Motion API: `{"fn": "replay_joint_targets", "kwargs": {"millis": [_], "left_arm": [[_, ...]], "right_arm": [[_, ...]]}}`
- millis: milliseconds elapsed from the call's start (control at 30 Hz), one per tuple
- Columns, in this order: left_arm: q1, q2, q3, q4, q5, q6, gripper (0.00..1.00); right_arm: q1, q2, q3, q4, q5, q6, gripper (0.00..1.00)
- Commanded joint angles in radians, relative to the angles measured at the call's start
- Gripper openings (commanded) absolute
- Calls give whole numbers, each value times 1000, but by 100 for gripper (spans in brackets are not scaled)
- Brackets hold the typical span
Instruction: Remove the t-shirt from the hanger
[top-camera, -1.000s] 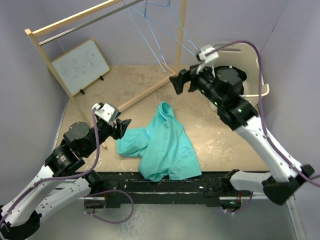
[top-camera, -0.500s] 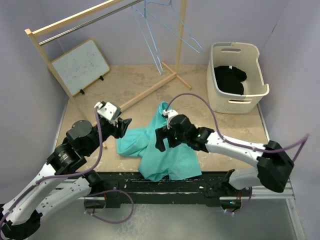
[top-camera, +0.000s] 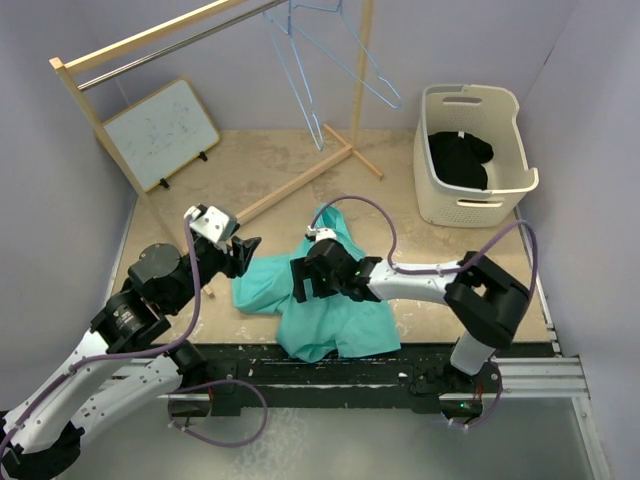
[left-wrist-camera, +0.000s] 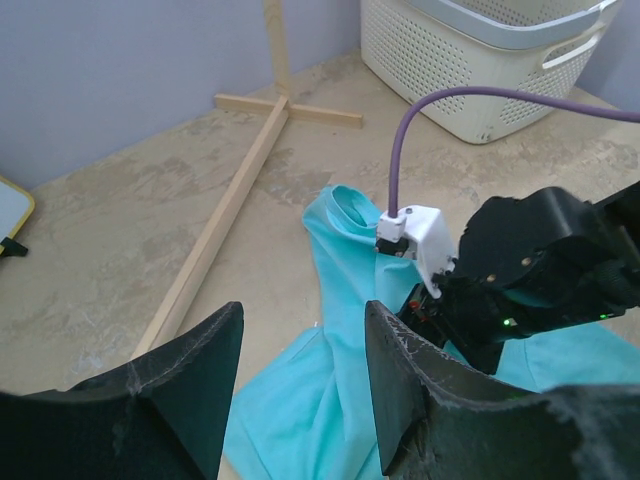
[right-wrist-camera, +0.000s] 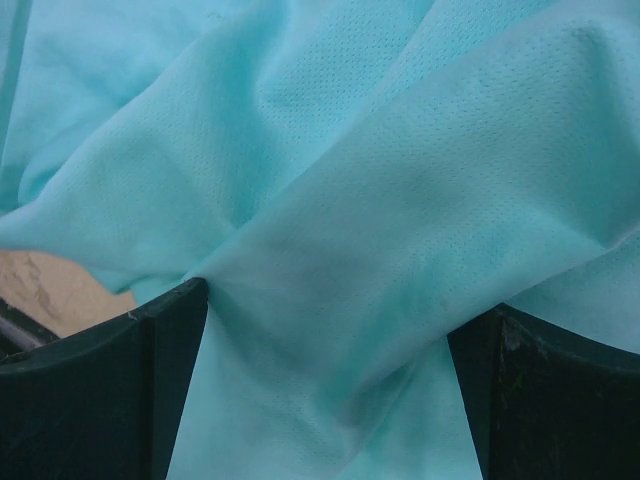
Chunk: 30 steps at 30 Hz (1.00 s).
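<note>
The t-shirt (right-wrist-camera: 330, 200) lay directly between the right jaws, which were fully spread and empty; the left jaws, half-open and empty, stood farther off.

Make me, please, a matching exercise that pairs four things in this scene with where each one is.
Things:
1. t-shirt
2. hanger
3. black garment
4. whiteboard

Places:
A. inside the white basket
B. hanging from the rail
C. crumpled on the table
D. standing propped at the far left

Pairs: 1-C, 2-B, 3-A, 4-D
</note>
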Motion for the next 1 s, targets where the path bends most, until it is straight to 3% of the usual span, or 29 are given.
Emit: {"fn": "replay_joint_targets", "kwargs": {"millis": [0,133,200,233,267,300,333,467,633,767,867,967], "left_arm": [[5,-11,-2,43,0,-1,55],[6,-14,-3,43,1,-1,55],[5,-15,-3,43,3,0,55],[5,-15,-3,43,5,1,55],[5,-15,-3,43,5,1,55],[5,-16,-3,45,6,1,55],[5,-16,-3,45,7,2,55],[6,-18,-5,44,12,2,55],[5,-16,-4,49,14,2,55],[7,-11,-1,51,25,1,55],[8,-15,-1,50,25,1,55],[8,-26,-4,50,23,1,55]], "right_arm": [[14,85,95,78,71,60,100],[17,179,190,-26,172,84,97],[17,206,207,-75,213,110,83],[17,209,200,-68,199,110,66],[15,204,187,-63,212,108,42],[13,192,169,-66,234,115,9],[9,179,155,-79,257,130,0],[-74,25,20,-72,272,151,0],[-358,-313,-69,-96,160,31,0],[-550,-456,98,-232,129,-83,0],[-662,-460,270,-307,119,-133,0],[-837,-417,423,-293,-17,-147,0]]}}
